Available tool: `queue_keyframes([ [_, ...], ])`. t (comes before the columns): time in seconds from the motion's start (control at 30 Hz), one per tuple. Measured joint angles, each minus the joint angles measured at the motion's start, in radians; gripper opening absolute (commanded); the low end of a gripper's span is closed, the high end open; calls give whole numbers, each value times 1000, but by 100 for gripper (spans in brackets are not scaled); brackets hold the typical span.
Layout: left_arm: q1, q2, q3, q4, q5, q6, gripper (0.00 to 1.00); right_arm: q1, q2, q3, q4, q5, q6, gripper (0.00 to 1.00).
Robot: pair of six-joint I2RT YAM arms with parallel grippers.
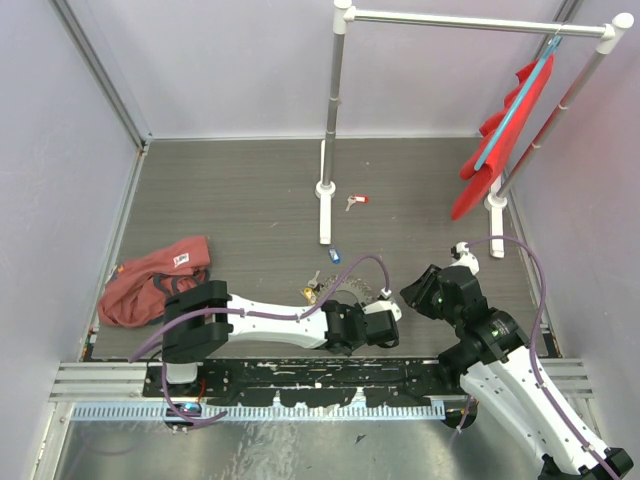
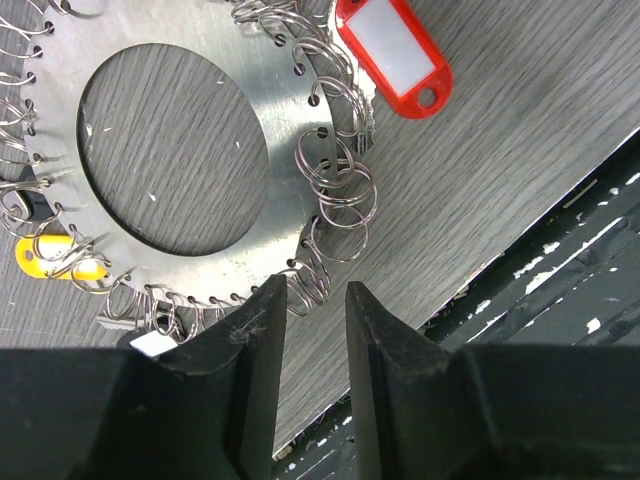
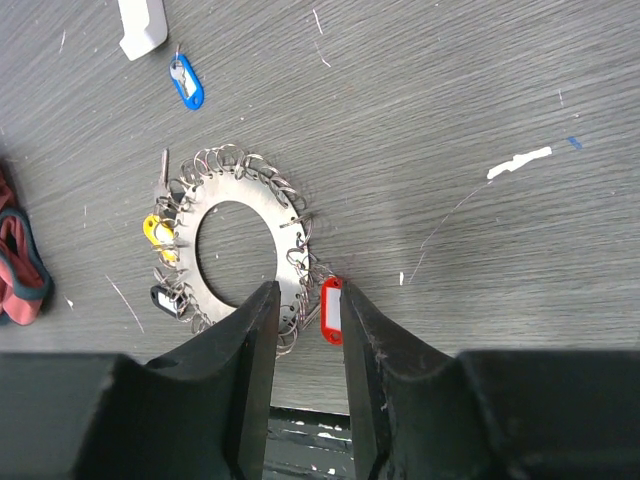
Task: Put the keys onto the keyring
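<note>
A grey wood-grain bench with pale lilac walls carries everything. From above, the keyring lies flat close to the arms. A blue-tagged key lies just beyond it and a loose red-tagged key farther beyond, by the rack. The left gripper sits low at the keyring's near edge and the right gripper is off to its right. The left wrist view shows the keyring as a flat plate with a round hole (so no long axis of its own). Small split rings fan out around its rim, and lying flat probably keeps each loop reachable. This gripper's jaws stand narrowly apart and empty, tips just short of the loops. A red tag lies at the rim, its long axis angled away from the keyring, eyelet outward; I cannot tell whether it is threaded on. From the right wrist, that gripper hovers well above the keyring, jaws parted a little and empty. Its gap runs along the red tag's length, likely for a pick. A yellow tag sits across the keyring.
</note>
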Motion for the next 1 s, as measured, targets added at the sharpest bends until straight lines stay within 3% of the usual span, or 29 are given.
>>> queue_keyframes([
  [0.53,0,28,2,-2,-6,8,31,0,0,0,0,-4,-1,38],
  [0.77,0,29,2,1,-9,18,13,0,0,0,0,-4,-1,39],
  [1.0,0,30,2,2,-9,25,5,0,0,0,0,-4,-5,39],
])
